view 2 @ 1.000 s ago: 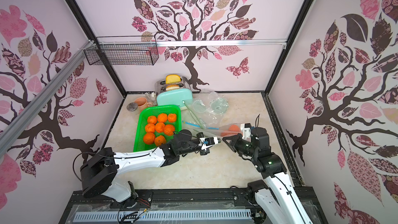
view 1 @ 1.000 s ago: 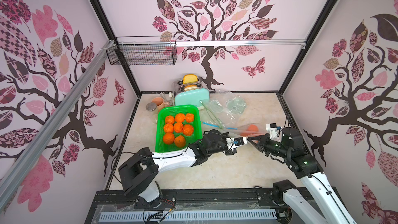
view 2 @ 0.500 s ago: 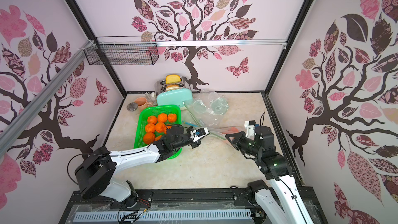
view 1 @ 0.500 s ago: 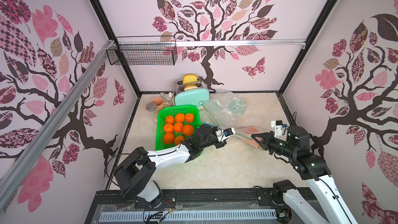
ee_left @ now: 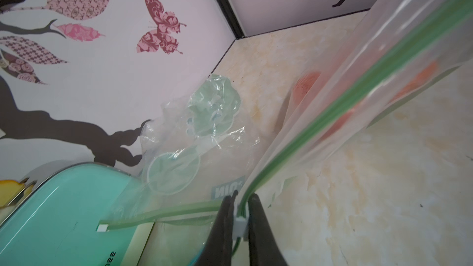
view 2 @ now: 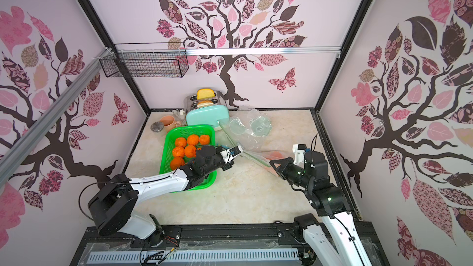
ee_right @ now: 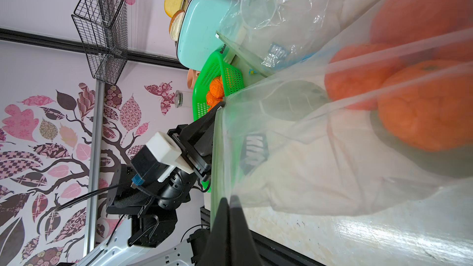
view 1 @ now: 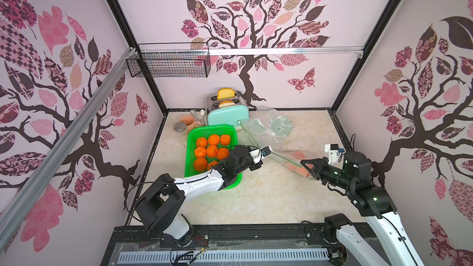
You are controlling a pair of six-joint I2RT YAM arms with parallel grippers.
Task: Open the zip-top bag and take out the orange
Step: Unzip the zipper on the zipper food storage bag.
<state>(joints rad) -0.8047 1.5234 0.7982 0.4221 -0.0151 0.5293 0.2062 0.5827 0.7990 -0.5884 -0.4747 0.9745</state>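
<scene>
Bright even light, soft shadows. Top views bowed at edges. Close zip-top bag [ee_right: 320,175] blurred; glare on tabletop [ee_right: 384,239].

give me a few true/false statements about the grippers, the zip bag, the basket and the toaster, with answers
1. The left gripper grips the white zip slider of the zip-top bag. True.
2. The zip-top bag is empty. False: oranges sit inside it.
3. The right gripper is shut on the bag's edge. True.
4. The green basket is empty. False: it holds several loose oranges.
5. The teal toaster has bread slices in its slots. True.
</scene>
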